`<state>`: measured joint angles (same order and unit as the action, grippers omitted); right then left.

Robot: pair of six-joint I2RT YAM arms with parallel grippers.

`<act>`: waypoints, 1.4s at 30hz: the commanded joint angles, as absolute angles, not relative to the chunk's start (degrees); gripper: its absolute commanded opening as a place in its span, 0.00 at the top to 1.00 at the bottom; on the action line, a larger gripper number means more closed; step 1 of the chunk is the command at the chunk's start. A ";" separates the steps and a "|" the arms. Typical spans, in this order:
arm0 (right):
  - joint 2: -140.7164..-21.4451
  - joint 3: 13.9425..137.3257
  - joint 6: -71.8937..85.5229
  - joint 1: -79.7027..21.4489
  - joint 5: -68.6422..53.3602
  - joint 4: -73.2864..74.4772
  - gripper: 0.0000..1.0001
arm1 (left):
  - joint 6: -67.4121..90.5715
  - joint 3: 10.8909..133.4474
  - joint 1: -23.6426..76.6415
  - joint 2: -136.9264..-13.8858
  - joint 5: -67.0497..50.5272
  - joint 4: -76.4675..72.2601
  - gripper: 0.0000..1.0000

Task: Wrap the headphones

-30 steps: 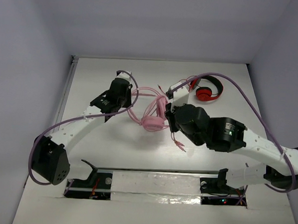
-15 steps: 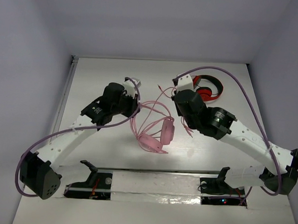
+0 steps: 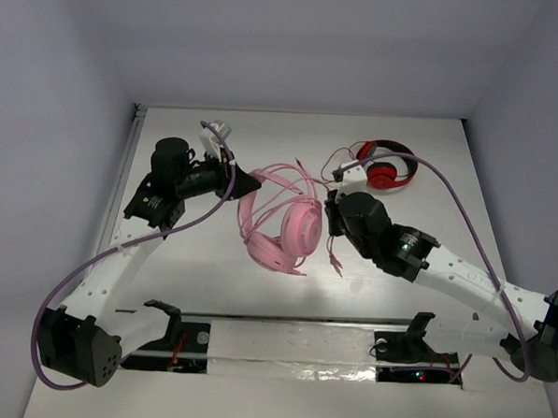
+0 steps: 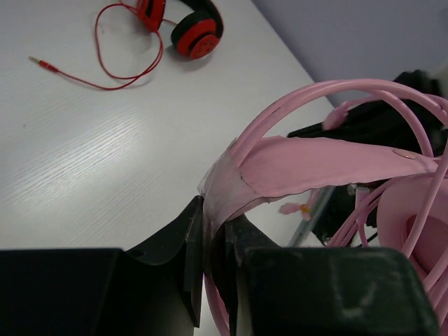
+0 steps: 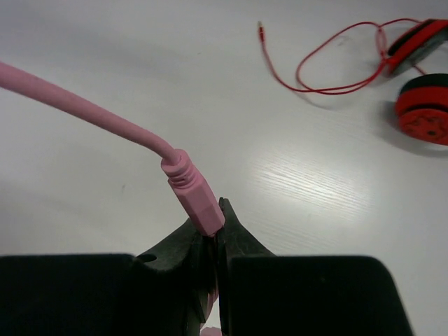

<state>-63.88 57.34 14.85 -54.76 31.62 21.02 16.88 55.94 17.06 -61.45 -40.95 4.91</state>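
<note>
The pink headphones [image 3: 292, 227] hang in the middle of the table, earcups low, with pink cable looped around them. My left gripper [image 3: 249, 182] is shut on the pink headband [image 4: 294, 164], which rises from between its fingers in the left wrist view. My right gripper [image 3: 332, 210] is shut on the pink cable's plug [image 5: 194, 196]; the cable [image 5: 84, 105] runs off up and to the left in the right wrist view. More cable ends dangle below my right gripper [image 3: 336, 261].
Red-and-black headphones [image 3: 386, 168] lie at the far right of the table, with a thin red cable [image 3: 338, 158] curling to their left. They also show in the left wrist view [image 4: 189, 24] and the right wrist view [image 5: 423, 105]. A metal rail [image 3: 291, 333] runs along the near edge.
My left gripper swung left and back, lifting the headband. My right gripper moved back down toward the earcups with the plug. The headphones turned, and more cable loops now sit round them.
</note>
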 commanded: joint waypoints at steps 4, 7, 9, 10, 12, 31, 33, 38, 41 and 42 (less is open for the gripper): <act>-63.37 52.39 18.63 -53.53 19.61 3.53 1.00 | 32.24 61.43 14.77 -57.83 -53.35 -10.09 1.00; -62.58 49.32 20.21 -53.00 16.09 -3.15 1.00 | 37.85 61.44 12.32 -57.31 -52.21 -13.78 1.00; -61.88 47.56 22.05 -53.00 12.76 -8.49 1.00 | 40.94 60.91 11.17 -57.04 -51.33 -18.09 1.00; -61.35 46.50 22.50 -53.00 11.79 -10.70 1.00 | 43.65 60.73 11.16 -57.39 -51.42 -19.50 1.00; -59.95 42.90 24.60 -52.39 8.62 -17.19 1.00 | 45.69 60.73 10.55 -57.74 -51.59 -22.84 1.00; -66.01 36.65 31.55 -50.54 -2.46 -36.39 0.70 | 52.31 61.78 10.55 -57.74 -46.85 -28.66 1.00; -65.57 36.04 31.46 -50.54 -1.85 -35.86 0.64 | 52.38 61.96 10.55 -57.57 -44.48 -27.33 1.00; -65.91 34.54 32.61 -50.54 -0.27 -35.25 0.61 | 54.40 61.26 10.55 -56.60 -38.16 -27.77 1.00; -67.32 33.84 33.22 -50.54 1.13 -35.51 0.69 | 56.07 60.03 10.55 -56.51 -35.69 -28.74 1.00; -68.02 33.75 33.31 -50.54 1.32 -35.25 0.92 | 56.42 59.42 10.55 -56.51 -34.90 -28.65 1.00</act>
